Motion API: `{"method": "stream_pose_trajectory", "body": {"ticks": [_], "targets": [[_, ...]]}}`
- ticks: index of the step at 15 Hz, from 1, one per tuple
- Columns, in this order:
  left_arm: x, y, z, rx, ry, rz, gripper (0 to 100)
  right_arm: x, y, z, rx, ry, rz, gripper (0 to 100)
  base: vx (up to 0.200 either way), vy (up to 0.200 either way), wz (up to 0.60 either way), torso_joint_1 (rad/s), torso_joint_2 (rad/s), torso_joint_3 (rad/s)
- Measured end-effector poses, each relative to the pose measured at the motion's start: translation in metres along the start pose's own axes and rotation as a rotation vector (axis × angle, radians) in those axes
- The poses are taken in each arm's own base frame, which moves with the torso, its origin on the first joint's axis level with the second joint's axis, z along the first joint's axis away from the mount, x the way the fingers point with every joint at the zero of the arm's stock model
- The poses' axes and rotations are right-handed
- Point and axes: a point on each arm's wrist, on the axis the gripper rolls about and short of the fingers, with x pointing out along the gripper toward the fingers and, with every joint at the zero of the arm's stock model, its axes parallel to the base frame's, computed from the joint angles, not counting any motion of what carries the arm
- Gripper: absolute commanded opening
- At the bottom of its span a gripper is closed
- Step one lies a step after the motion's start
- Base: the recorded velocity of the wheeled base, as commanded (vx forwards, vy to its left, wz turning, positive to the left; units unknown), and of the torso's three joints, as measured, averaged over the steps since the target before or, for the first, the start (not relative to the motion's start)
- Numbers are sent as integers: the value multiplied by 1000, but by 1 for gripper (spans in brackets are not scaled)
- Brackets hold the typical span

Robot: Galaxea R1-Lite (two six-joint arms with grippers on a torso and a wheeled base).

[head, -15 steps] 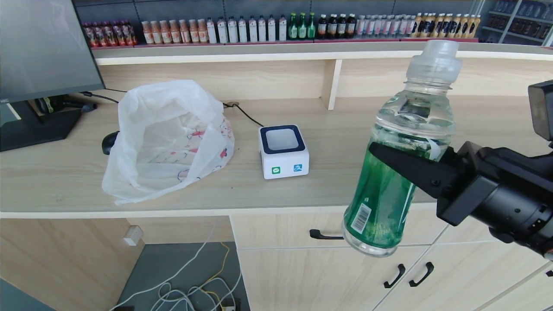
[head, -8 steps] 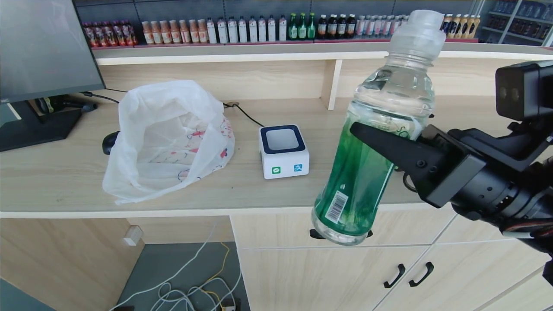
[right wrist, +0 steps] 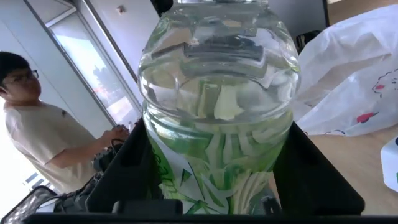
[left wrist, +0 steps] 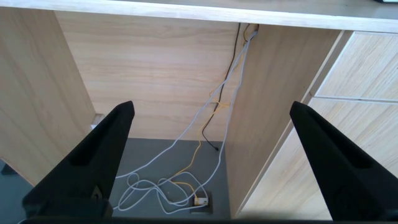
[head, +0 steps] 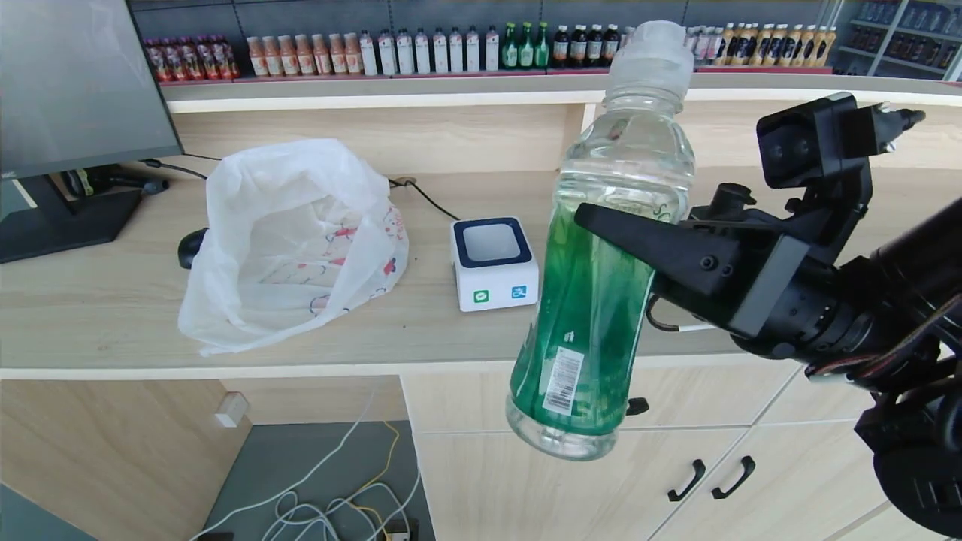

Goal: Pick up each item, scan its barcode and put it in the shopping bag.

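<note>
one bottle (head: 594, 323) in right gripper (head: 612, 229), barcode label (head: 563, 379)

We cannot see the far finger of the right gripper (head: 627, 218), which lies behind the bottle (head: 601, 300); the bottle also covers most of a handle (head: 637, 406) at its 5 o'clock; the barcode (head: 562, 379) digits are too small for us to read; at the bag's (head: 293, 225) 9 o'clock a dark thing (head: 189, 248) is half hidden; the monitor (head: 75, 83) is cut by the edge at 10 o'clock; the left gripper's (left wrist: 211, 109) finger roots run off the left wrist view.
</note>
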Motion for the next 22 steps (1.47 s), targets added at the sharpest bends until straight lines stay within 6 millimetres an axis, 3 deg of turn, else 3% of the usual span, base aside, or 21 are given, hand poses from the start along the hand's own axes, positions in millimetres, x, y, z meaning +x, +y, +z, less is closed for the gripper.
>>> {"method": "stream_pose_trajectory", "body": {"ticks": [22], "targets": [[0,0,0,0,0,0,100,7,15,3,71,-10,120,0,0,0,0,0,0,0]]}}
